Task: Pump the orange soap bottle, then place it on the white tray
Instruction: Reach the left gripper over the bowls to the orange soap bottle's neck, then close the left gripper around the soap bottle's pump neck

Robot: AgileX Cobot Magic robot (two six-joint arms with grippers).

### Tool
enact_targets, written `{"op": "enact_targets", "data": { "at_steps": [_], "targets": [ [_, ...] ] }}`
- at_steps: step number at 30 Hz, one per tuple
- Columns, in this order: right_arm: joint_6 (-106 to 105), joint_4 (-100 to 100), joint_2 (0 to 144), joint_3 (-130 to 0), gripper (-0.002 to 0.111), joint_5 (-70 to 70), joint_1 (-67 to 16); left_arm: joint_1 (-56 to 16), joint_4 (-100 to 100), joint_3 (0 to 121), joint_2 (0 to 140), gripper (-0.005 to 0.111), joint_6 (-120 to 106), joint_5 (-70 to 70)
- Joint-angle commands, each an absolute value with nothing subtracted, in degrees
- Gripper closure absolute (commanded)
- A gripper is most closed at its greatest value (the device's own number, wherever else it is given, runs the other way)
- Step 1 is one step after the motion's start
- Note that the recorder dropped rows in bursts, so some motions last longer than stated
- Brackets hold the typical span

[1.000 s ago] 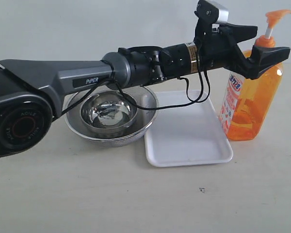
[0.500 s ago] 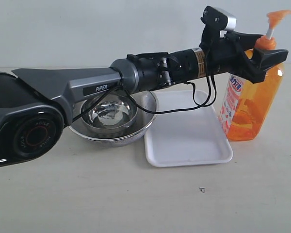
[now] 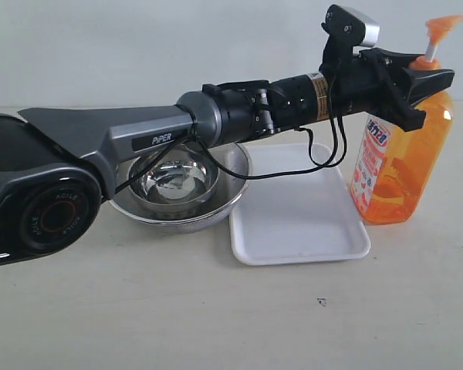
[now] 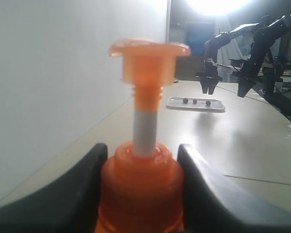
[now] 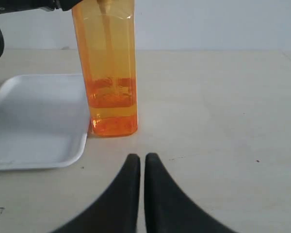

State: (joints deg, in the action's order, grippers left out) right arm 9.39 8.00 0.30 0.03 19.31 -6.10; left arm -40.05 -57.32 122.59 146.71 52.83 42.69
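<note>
At the right edge of the exterior view, the orange soap bottle [image 3: 401, 166] is standing upright on the bench [image 3: 216, 308], just beside the right rim of the white tray [image 3: 301, 208] and not yet on it. The left claw [image 3: 436, 96] is reaching across from the left of the frame and is pinching the bottle at its orange collar; in the left wrist view both black fingers [image 4: 87, 184] are pressing against that collar, with the white stem and the pump head [image 4: 148, 56] rising clear above them. The pump head is sitting high, so the pumping step is probably not yet done. The right claw [image 5: 142, 158] is pressed together, holding nothing, and is pointing at the foot of the bottle from well above the bench in its own view. The main risk is lying in the height of the grip. A push on the pump head that is coming even slightly off the stem's line is likely to lever the tall bottle about its base, or to make the smooth collar slide between the fingers. Soap may also be landing on the bench, since nothing is waiting under the nozzle. During the lift, the bottle hanging from its collar may be swinging, and its base could be catching the tray's raised rim and toppling toward the steel strainer [image 3: 177, 185].
</note>
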Motion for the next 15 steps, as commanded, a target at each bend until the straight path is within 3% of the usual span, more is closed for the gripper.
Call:
{"op": "enact_targets", "data": {
  "at_steps": [1,15],
  "targets": [
    [9.10,8.07,0.00,0.00,0.108,19.06,-5.82,-40.49,-58.28,122.62,146.65,0.102,53.54,43.73],
    [9.10,8.07,0.00,0.00,0.108,19.06,-5.82,-40.58,-68.22,122.50,140.59,0.102,62.58,43.99]
  ]
}}
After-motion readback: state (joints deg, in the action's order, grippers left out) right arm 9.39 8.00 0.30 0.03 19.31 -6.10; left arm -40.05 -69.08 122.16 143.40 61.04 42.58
